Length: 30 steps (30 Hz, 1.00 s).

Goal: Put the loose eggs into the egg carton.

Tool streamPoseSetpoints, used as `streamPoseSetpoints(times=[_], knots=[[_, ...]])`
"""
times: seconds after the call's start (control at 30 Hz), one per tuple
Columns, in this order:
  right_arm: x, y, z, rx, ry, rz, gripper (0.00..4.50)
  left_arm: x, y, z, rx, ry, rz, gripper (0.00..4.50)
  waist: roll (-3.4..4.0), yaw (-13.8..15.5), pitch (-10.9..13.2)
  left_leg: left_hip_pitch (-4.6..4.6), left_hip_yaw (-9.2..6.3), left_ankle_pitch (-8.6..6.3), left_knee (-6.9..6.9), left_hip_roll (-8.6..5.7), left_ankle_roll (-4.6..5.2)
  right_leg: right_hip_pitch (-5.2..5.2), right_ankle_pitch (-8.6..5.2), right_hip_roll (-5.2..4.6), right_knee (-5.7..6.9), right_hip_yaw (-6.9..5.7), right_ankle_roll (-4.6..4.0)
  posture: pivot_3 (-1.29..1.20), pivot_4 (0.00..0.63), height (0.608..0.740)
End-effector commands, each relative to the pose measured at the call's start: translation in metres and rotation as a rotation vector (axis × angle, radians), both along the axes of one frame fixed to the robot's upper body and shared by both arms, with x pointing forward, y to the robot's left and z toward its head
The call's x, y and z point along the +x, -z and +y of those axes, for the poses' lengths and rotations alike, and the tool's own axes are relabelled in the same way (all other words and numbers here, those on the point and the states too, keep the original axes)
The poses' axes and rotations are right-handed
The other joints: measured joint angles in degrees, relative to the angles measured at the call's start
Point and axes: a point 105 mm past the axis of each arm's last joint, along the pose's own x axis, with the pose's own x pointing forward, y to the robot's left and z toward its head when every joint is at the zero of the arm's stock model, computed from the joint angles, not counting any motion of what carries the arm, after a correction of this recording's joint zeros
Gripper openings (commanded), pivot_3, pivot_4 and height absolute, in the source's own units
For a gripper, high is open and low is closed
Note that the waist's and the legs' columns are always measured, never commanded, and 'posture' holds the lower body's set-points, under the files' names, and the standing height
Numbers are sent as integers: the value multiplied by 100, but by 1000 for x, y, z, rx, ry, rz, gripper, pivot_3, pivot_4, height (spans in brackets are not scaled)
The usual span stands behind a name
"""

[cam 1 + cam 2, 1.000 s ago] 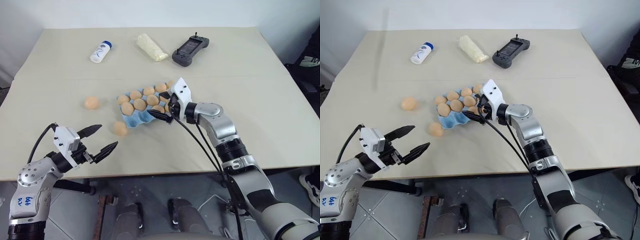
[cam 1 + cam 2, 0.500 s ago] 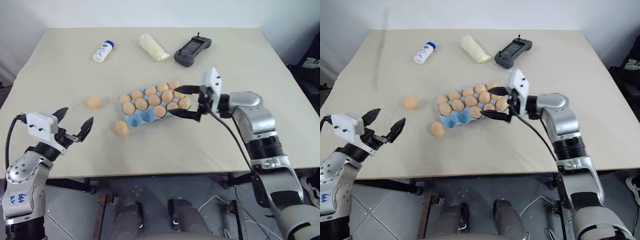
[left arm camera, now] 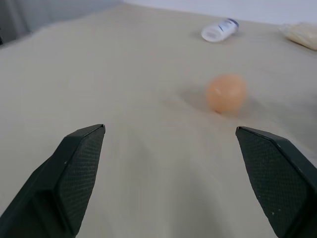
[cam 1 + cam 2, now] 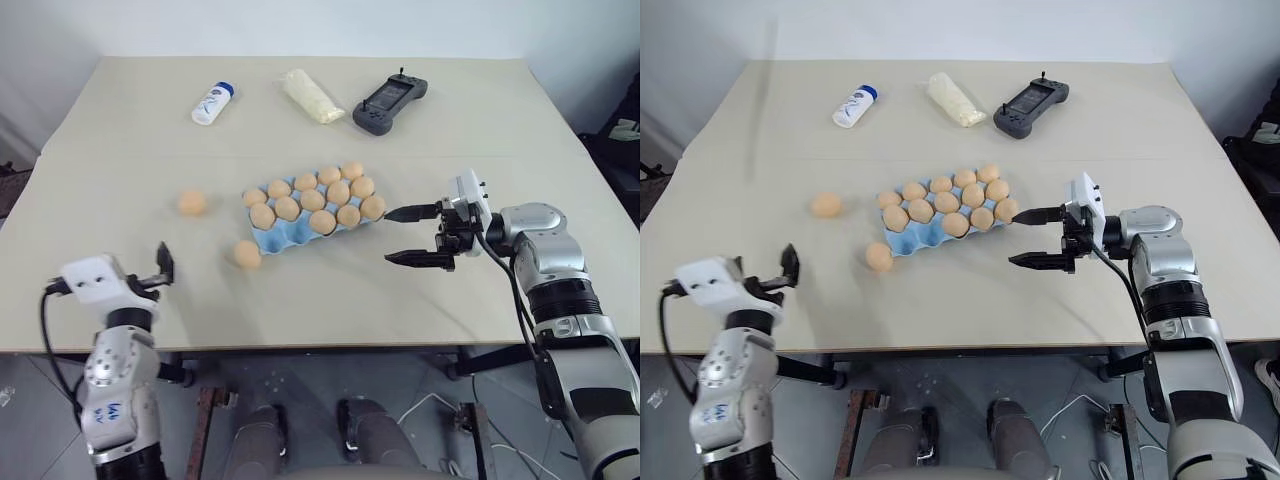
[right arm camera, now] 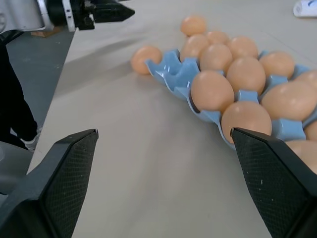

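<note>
The light blue egg carton (image 4: 296, 231) lies mid-table with several tan eggs in its cups. Two loose eggs rest on the table: one (image 4: 191, 202) to the carton's left, one (image 4: 246, 253) at its front-left corner. My right gripper (image 4: 410, 236) hangs open and empty just right of the carton, pointing at it; the right wrist view shows the carton (image 5: 177, 73) and the nearer loose egg (image 5: 146, 57) beyond my open right gripper (image 5: 163, 131). My left gripper (image 3: 169, 130) is open and empty near the table's front-left edge, facing the far loose egg (image 3: 226, 92).
Along the table's far side lie a white bottle (image 4: 213, 102), a pale yellowish packet (image 4: 311, 96) and a dark grey controller (image 4: 389, 102). The table's front edge runs just below both grippers.
The right gripper has drawn back to the right, away from the carton's right end. The left gripper has swung left and turned to point forward over the table.
</note>
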Motion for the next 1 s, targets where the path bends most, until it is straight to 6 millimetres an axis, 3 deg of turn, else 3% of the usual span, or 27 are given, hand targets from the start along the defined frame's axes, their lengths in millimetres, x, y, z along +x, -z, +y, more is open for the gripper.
streamPoseSetpoints(times=[0.03, 0.3, 0.43, 0.7, 0.87, 1.0], knots=[[-2, -17, 0, 12, -50, -54, 4473, 1, -19, -22, 50, 58, -72, 4500, 0, 18, 0, 0, 0, 0, 0, 0, 0, 0, 0, 0, 0, 0, 0, 0, 150, 740], [-9, -19, -3, 35, -89, -47, 4473, 9, -41, -83, 124, 292, -171, 4500, 0, 45, 0, -2, 0, 0, -2, -1, -1, 2, 0, -2, -6, 0, 0, 0, 150, 740], [-8, -19, -5, 26, -74, -45, 4473, 7, -42, -90, 140, 314, -177, 4500, 0, 33, 0, -2, 0, -1, -5, 1, -2, 1, 0, 1, -7, 0, 0, 0, 150, 740], [-7, -20, 0, 38, -66, -43, 4473, 25, -12, -108, 141, 424, -45, 4500, 0, 49, 0, -1, -1, 1, 9, 0, 1, 4, 0, 0, 3, 0, 0, 0, 150, 740], [-9, -22, -2, 47, -56, -48, 4473, 22, -14, -109, 150, 428, -57, 4500, 0, 50, 0, -2, -2, 0, 3, 2, 0, 2, 0, 1, 0, -1, 0, 0, 150, 740], [-9, -19, -3, 43, -43, -40, 4473, 24, -4, -107, 151, 440, -18, 4500, 0, 56, 0, -1, -2, 0, 4, 1, 0, 3, 0, -1, 0, 0, 0, 0, 150, 740]])
